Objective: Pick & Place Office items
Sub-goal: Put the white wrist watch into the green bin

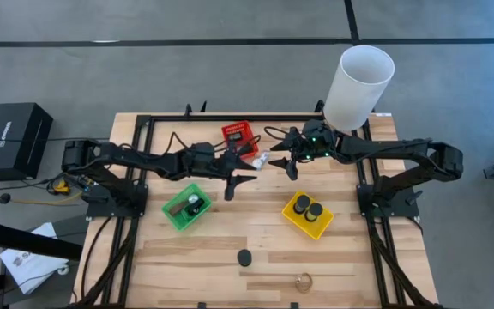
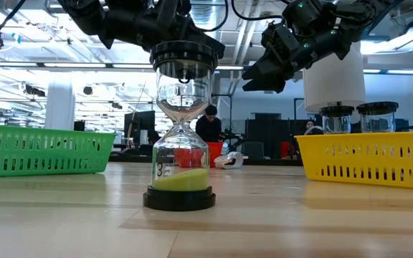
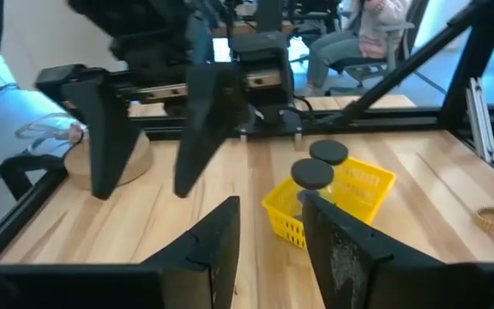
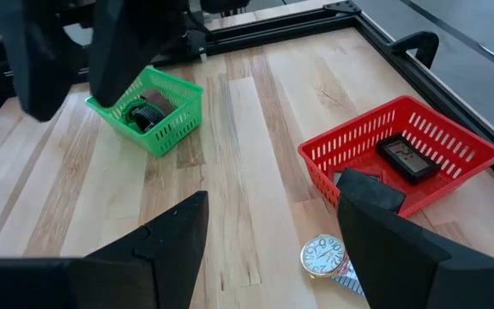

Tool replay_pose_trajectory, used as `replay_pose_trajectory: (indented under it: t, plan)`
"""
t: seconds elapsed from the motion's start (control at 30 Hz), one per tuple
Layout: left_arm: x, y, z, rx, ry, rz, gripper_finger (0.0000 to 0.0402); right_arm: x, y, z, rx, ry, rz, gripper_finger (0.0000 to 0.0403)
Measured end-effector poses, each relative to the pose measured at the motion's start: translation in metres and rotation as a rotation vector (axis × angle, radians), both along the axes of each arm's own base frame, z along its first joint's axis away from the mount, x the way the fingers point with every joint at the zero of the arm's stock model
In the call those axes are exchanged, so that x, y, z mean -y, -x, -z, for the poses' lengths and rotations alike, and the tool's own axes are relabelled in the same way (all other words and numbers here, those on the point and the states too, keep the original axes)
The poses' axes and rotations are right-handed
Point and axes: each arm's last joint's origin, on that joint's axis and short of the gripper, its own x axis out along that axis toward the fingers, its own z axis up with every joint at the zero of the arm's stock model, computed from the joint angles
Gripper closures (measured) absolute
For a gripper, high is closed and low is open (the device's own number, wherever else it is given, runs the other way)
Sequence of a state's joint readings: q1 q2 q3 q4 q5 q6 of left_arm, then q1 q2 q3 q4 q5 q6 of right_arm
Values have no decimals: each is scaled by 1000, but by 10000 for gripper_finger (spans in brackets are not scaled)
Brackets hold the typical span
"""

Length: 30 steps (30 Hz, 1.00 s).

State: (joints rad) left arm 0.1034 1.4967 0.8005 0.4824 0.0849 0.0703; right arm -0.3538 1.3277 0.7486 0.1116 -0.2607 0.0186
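A pale plank table (image 1: 230, 275) on a dark frame, an open-plan office beyond it, holds 3 slatted plastic baskets. I am mid-sort, both arms raised over the table's far half. My left gripper (image 1: 233, 182) hangs only partly open between the red basket (image 1: 239, 137) and the green basket (image 1: 187, 208), holding nothing. My right gripper (image 1: 292, 161) is wider open and empty, poised just beside the watch (image 4: 323, 254), a round pale-dialled piece lying on the wood outside the red basket, probably my next pick. The baskets look to group the items. The yellow basket (image 1: 308, 215) carries 2 black-capped hourglasses (image 3: 314, 174), standing upright so they fit side by side. The green one holds a dark ribbed object (image 4: 148, 110), and the red a flat black rectangular device (image 4: 407, 155). Still loose near the front edge are an hourglass (image 2: 182, 129), clear glass with green sand and black caps, standing upright, and a gold ring-shaped piece (image 1: 304, 281). A tall white cylinder (image 1: 358, 86) stands at the far right corner.
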Motion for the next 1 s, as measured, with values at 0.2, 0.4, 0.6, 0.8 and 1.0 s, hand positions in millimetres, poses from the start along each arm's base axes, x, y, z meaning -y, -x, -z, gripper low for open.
replay_pose_trajectory:
  t: [0.2,0.4,0.6,0.8,1.0]
  plan:
    - [12,0,4,-44,-7,37,265,0,0,0,0,0,0,154]
    - [28,2,10,-72,0,87,245,1,-3,-2,39,-47,28,154]
    - [29,4,15,-86,1,89,236,2,-5,-1,52,19,0,154]
    - [27,4,14,-85,3,78,240,2,-5,-1,53,19,0,154]
    - [22,3,16,-89,-4,37,242,2,-4,-1,39,14,-1,154]
